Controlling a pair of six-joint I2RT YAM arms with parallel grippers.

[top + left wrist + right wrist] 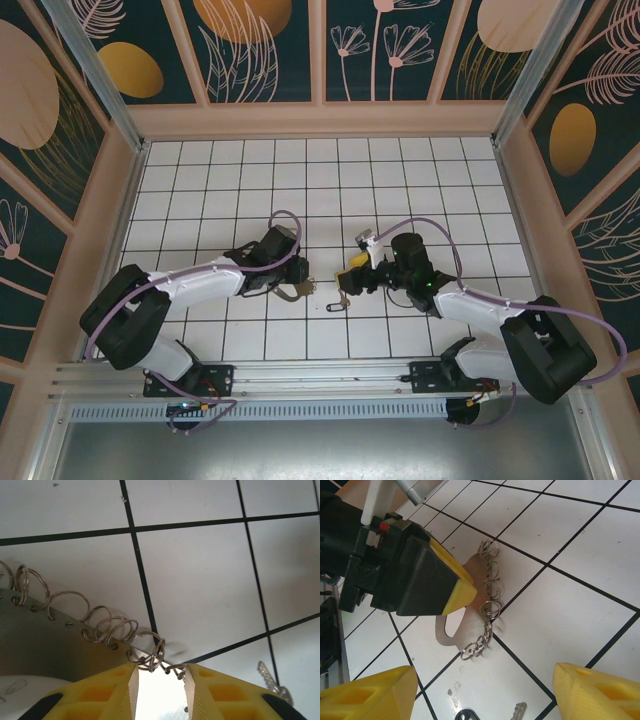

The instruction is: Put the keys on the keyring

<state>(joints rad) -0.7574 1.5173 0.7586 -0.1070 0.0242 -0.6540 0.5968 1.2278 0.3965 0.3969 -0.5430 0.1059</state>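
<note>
From above, I see the left gripper (292,287) part open over the keyring (297,291) near the middle of the desk (400,180). The key (335,307) lies flat on the tiles just beside it, between the two arms. My left wrist camera has the keyring's ring-fringed edge at the tips of the yellow fingers (100,700). On the right wrist camera, the right gripper (485,672) hangs spread wide, with the key low in frame between its fingers.

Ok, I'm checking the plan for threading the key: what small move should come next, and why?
Probably bring the left gripper onto the keyring's edge and close on it. The right gripper's fingers are wide open with the key lying loose on the tile just below them, while the left gripper has yet to grip the keyring.
</note>
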